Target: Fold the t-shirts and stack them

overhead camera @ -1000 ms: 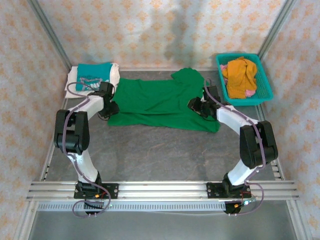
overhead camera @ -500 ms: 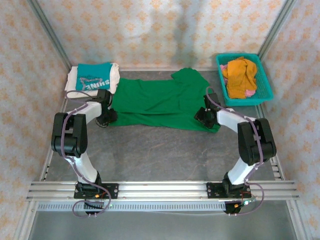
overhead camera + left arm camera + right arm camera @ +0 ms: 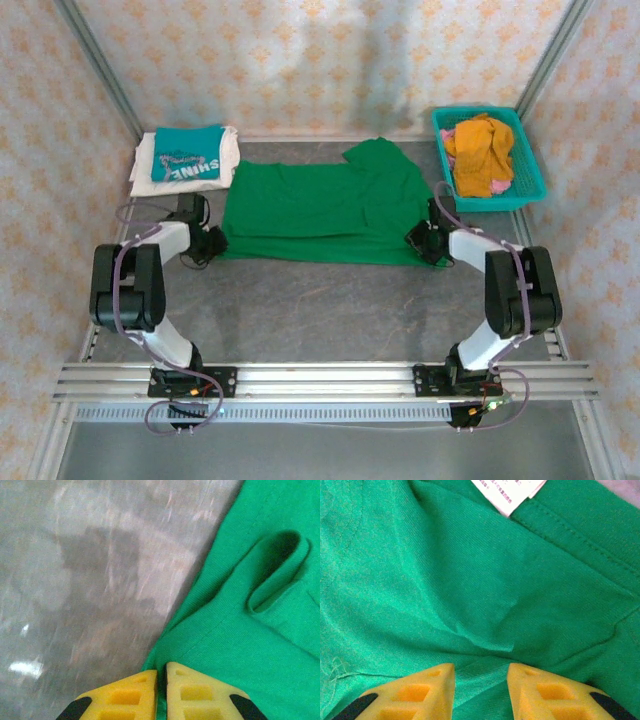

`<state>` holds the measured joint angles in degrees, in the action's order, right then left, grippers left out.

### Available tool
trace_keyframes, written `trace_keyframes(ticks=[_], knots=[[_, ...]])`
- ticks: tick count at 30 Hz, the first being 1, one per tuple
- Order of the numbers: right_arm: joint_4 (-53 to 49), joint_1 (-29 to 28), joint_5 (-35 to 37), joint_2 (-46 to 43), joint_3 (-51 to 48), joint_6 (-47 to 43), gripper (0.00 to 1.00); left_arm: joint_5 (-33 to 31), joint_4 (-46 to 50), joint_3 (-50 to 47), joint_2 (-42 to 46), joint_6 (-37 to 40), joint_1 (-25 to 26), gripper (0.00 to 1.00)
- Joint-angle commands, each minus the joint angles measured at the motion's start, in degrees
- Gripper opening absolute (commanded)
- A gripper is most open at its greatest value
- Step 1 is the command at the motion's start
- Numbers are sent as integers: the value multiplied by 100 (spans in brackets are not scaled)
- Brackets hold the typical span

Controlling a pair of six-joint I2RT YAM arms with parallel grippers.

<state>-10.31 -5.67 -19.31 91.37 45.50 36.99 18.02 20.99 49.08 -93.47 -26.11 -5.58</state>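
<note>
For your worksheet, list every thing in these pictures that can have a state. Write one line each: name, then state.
green t-shirt: laid out wide on the table, not yet stacked
teal t-shirt: folded, lying on top of the white one
white t-shirt: folded, at the bottom of the stack
left gripper: shut on the green t-shirt's edge
right gripper: open over green cloth
basket: holding cloth
orange cloth: crumpled

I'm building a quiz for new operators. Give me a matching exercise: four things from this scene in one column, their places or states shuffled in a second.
1. green t-shirt
2. teal t-shirt
3. orange cloth
4. left tool

A. in the basket
B. pinched shut on the green t-shirt's edge
C. spread out on the table
D. folded on top of the white t-shirt

Pairs: 1-C, 2-D, 3-A, 4-B
</note>
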Motion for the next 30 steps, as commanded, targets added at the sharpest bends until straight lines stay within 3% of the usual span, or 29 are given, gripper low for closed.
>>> trace_keyframes(ticks=[1,9,15,30], knots=[[-331,-6,38,-195,-376,72,35,-4,579,-325,284,-82,111,12],[-800,-350,343,-864,69,-19,35,-247,1112,190,950,7,201,21],[-807,-575,490,-771,402,-131,35,-214,1159,888,486,88,635,25],[-527,-665,317,-331,654,-110,36,-281,824,1499,-901,26,795,33]])
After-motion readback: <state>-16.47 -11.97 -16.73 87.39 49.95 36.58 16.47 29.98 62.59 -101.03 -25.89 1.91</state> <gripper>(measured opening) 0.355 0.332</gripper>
